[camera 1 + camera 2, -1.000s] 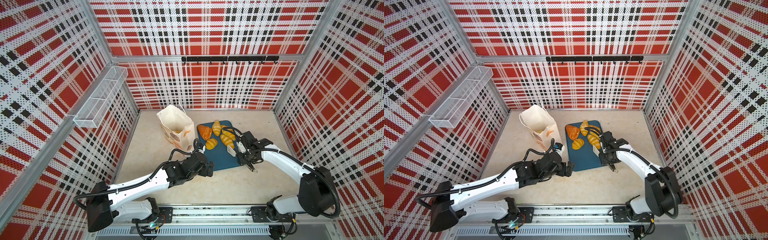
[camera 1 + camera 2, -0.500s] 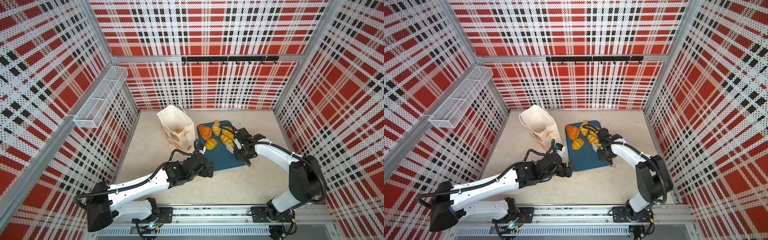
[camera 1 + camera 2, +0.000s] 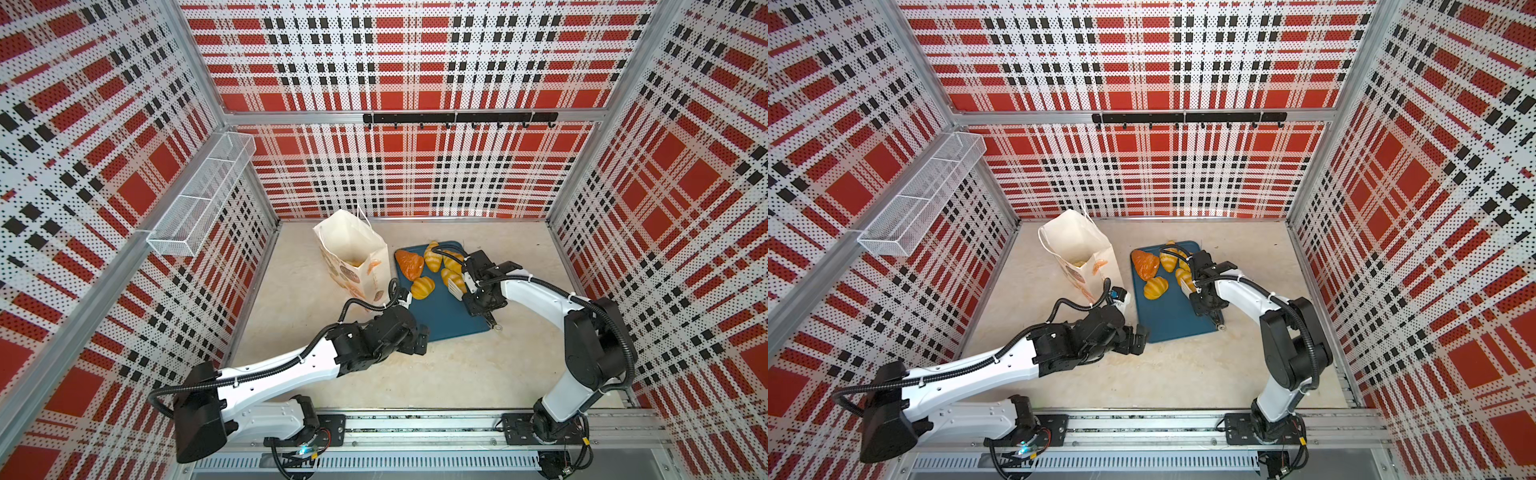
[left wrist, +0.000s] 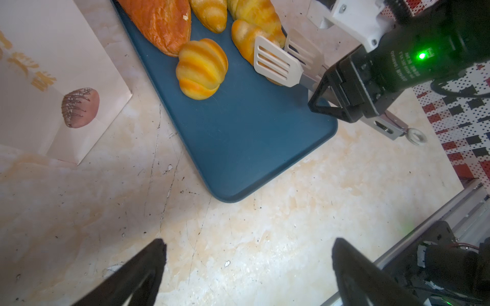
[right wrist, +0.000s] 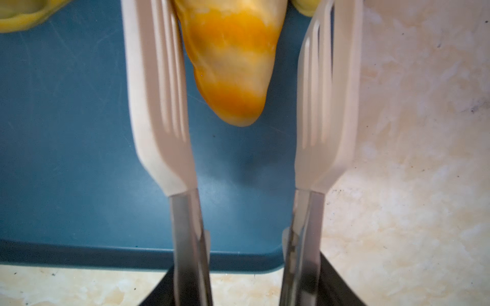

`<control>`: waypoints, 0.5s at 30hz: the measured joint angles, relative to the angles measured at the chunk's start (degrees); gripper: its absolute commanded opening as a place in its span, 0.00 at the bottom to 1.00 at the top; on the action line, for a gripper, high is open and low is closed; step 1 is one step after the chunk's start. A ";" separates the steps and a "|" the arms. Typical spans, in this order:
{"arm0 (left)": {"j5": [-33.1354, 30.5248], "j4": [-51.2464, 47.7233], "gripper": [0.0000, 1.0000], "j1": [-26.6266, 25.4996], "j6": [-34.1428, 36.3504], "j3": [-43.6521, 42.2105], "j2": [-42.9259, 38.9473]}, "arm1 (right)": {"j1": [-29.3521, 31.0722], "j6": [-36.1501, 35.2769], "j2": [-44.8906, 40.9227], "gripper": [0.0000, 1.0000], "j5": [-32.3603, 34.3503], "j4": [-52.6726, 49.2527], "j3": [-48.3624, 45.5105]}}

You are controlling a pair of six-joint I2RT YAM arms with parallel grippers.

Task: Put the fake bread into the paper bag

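Cream paper bag (image 3: 353, 249) stands beside the tray (image 3: 449, 316), something yellow already inside, with five pastries (image 3: 422, 286) left on the tray. For the next one the right gripper (image 4: 331, 98) clamps tongs (image 4: 275, 63) straddling a croissant (image 5: 233, 66) — the left gripper (image 4: 248, 246) gapes empty.

1 bag (image 3: 345, 237), 1 tray (image 3: 449, 316), 1 tongs (image 3: 456, 286); on tray 4 yellow breads (image 3: 422, 286), 1 orange-brown bread (image 3: 409, 264).

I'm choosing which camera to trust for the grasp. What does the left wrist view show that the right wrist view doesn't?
Only left wrist: the bag, brown pastry and open left claw. Only right wrist: one blade against the croissant, a gap at the other. Both: tongs, croissant, tray, table, and the right claw clamping the tongs.
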 measured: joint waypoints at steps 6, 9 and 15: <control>-0.46 -0.02 0.99 0.00 -0.15 0.00 -0.35 | 1.33 -1.01 1.64 0.51 1.73 -1.11 1.38; -0.92 -0.07 0.99 0.00 -0.24 0.00 -1.18 | 2.49 -1.36 2.62 0.47 3.19 -2.19 2.19; -1.51 -0.50 0.99 0.00 -0.33 -0.15 -2.95 | 3.41 -1.40 2.91 0.42 3.80 -3.06 2.40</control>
